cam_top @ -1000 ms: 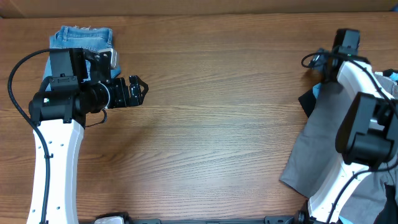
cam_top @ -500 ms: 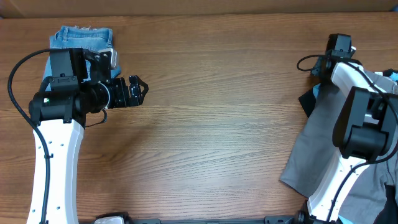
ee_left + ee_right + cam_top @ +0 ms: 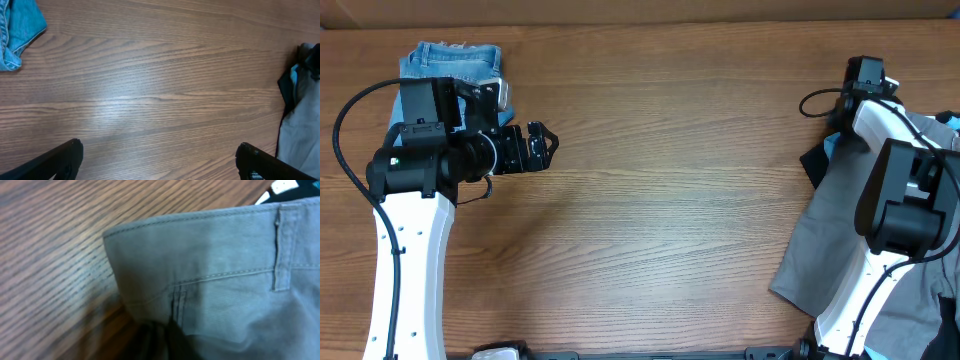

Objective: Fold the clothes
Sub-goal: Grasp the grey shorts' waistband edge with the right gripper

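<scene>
Over on the right side of the table (image 3: 670,200), the grey shorts (image 3: 825,240) lie spread in a long slanting sheet, running from near the front edge up toward the far right corner. The right arm (image 3: 895,200) reaches across them, and the right gripper (image 3: 865,80) is down at their far end. From its own camera all I get is the waistband (image 3: 200,245), very close, with a belt loop (image 3: 276,255) and rows of stitching, one corner of the band lying over the bare wood. A dark shape sits at the bottom of that view, and the fingers are nearly closed on the cloth.

Just beside the shorts, on their inner side, a black garment (image 3: 813,165) pokes out with a bit of light-blue fabric (image 3: 832,145) showing.

Across the table, the left gripper (image 3: 545,145) hangs above bare wood with its fingers (image 3: 65,157) spread wide and nothing between them. Behind the left arm, at the far left corner, lie the small denim shorts (image 3: 450,60), well apart from the grey pair.
</scene>
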Robot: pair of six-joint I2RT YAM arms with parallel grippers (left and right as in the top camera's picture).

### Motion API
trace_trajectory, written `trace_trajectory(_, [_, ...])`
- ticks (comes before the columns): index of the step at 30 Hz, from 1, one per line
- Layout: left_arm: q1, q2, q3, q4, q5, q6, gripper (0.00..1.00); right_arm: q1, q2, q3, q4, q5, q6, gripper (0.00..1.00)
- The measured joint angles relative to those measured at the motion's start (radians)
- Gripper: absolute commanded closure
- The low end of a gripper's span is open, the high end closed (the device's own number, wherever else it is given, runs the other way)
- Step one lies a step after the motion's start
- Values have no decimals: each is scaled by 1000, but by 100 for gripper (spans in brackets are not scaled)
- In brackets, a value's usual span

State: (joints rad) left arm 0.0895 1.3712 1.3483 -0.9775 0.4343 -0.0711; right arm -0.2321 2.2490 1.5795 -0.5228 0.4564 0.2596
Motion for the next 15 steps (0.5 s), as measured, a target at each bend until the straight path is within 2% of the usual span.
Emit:
trace_trajectory(8, [0,0,0,-7,0,0,0,-4,-31,8,-34,-75,-2,96])
trace_trajectory(15, [0,0,0,-7,0,0,0,-15,-153,8,-46,-166,-2,96])
